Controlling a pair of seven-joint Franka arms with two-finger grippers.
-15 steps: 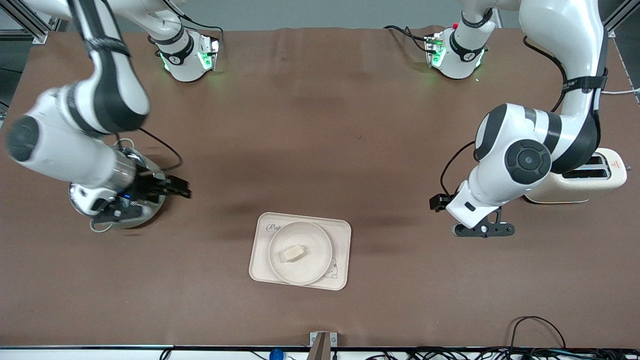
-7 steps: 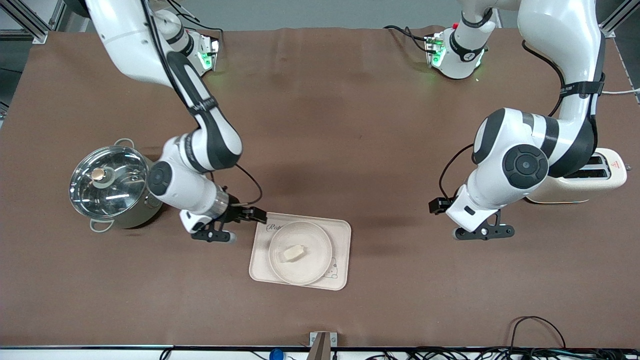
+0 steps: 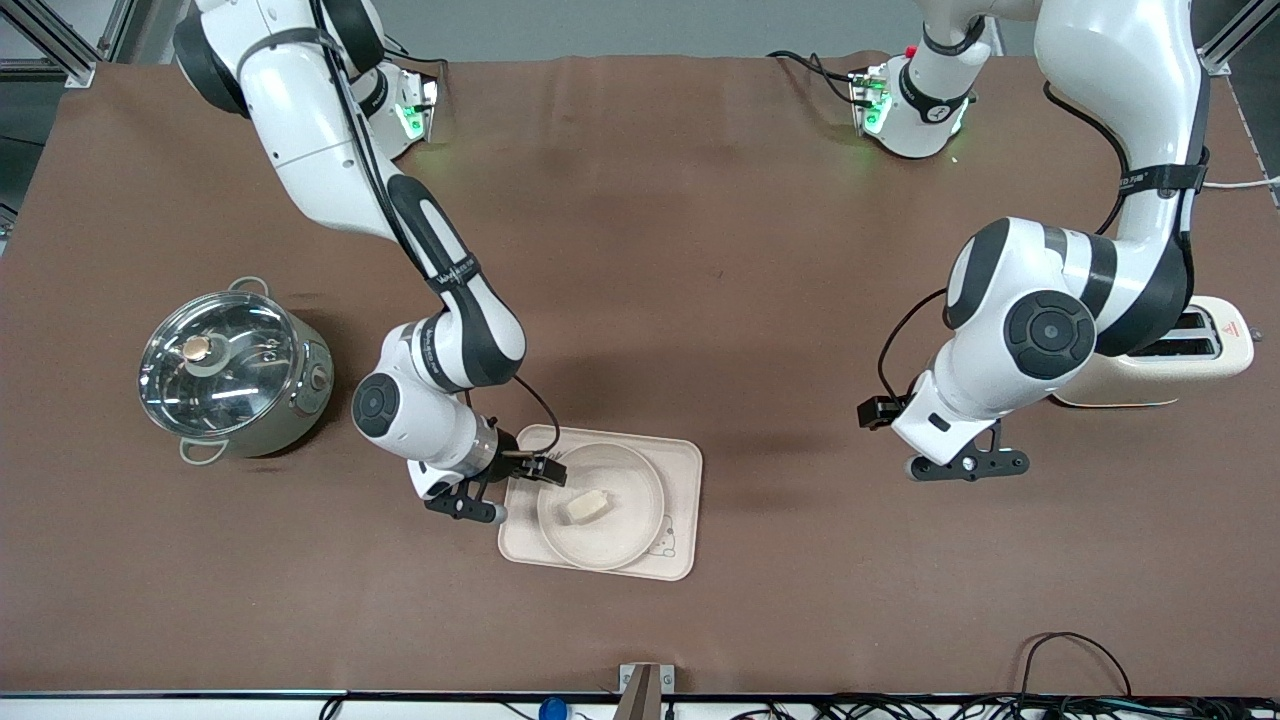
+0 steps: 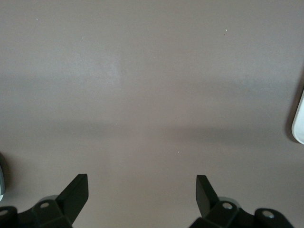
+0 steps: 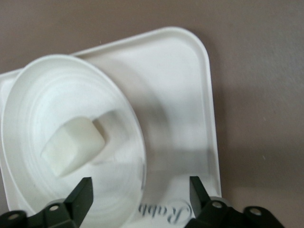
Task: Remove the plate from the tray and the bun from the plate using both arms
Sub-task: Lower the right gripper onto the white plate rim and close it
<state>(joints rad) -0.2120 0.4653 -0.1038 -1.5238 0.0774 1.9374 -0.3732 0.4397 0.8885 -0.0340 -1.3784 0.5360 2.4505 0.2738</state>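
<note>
The cream tray (image 3: pixel 683 470) lies near the table's front middle, with the round plate (image 3: pixel 643 520) on it and the small pale bun (image 3: pixel 585 507) on the plate. My right gripper (image 3: pixel 548 468) is open and low over the tray's "Rabbit" corner. In the right wrist view its fingers (image 5: pixel 83 192) stand on either side of the plate's rim, with the gripper (image 5: pixel 140 190) close to the plate (image 5: pixel 42 104), bun (image 5: pixel 73 145) and tray (image 5: pixel 180 95). My left gripper (image 3: pixel 872 411) is open and empty over bare table toward the left arm's end, apart from the tray; its wrist view (image 4: pixel 141 187) shows mostly brown table.
A steel pot with a glass lid (image 3: pixel 232 372) stands toward the right arm's end. A cream toaster (image 3: pixel 1190 350) stands at the left arm's end, partly hidden by that arm. A pale rounded edge (image 4: pixel 299 118) shows in the left wrist view.
My right arm has swung from over the pot across to the tray's "Rabbit" corner and lowered beside the plate's rim. The left arm has barely moved.
</note>
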